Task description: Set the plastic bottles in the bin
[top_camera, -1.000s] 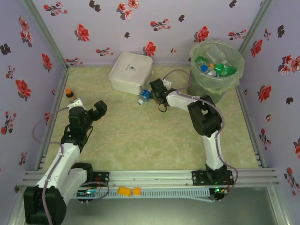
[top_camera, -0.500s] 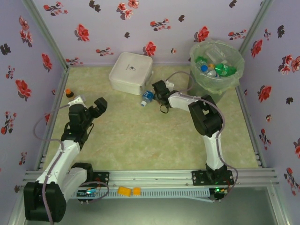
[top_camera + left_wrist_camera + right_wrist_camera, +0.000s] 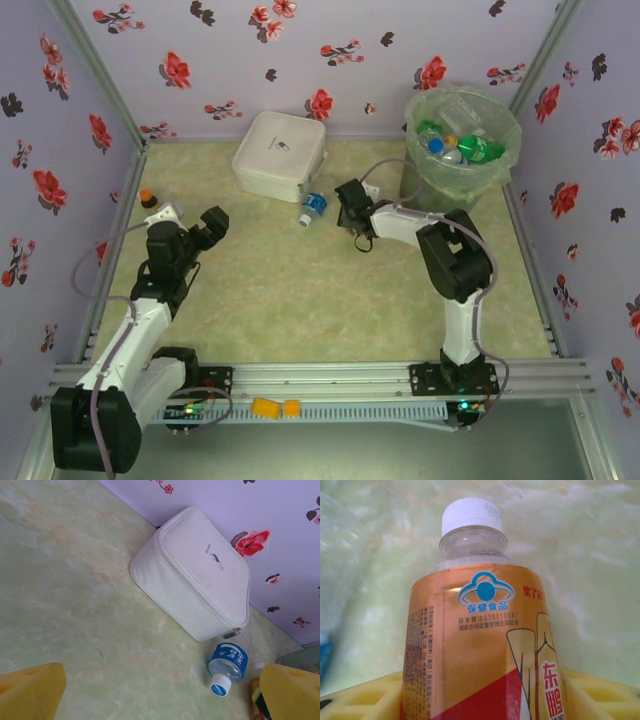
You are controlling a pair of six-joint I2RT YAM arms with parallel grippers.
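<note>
A bottle with an orange and red label [image 3: 480, 630] and a white cap stands between the yellow fingers [image 3: 360, 697] of my right gripper [image 3: 480, 692], which is shut on it. That gripper [image 3: 350, 205] hovers in the middle of the table, left of the bin. A clear bottle with a blue label [image 3: 313, 207] lies on the table just left of it, beside the white box; its blue label [image 3: 228, 662] also shows from the left wrist. The grey-green bin [image 3: 462, 140] at the back right holds several bottles. My left gripper [image 3: 205, 230] is open and holds nothing [image 3: 160, 695].
A white lidded box [image 3: 280, 155] sits against the back wall [image 3: 195, 575]. A tiny brown bottle with an orange cap [image 3: 148, 198] stands at the left edge, near my left arm. Flowered walls close in three sides.
My right gripper has drawn back toward the near right with the orange-label bottle, away from the blue-label bottle. The left arm has shifted only slightly.
</note>
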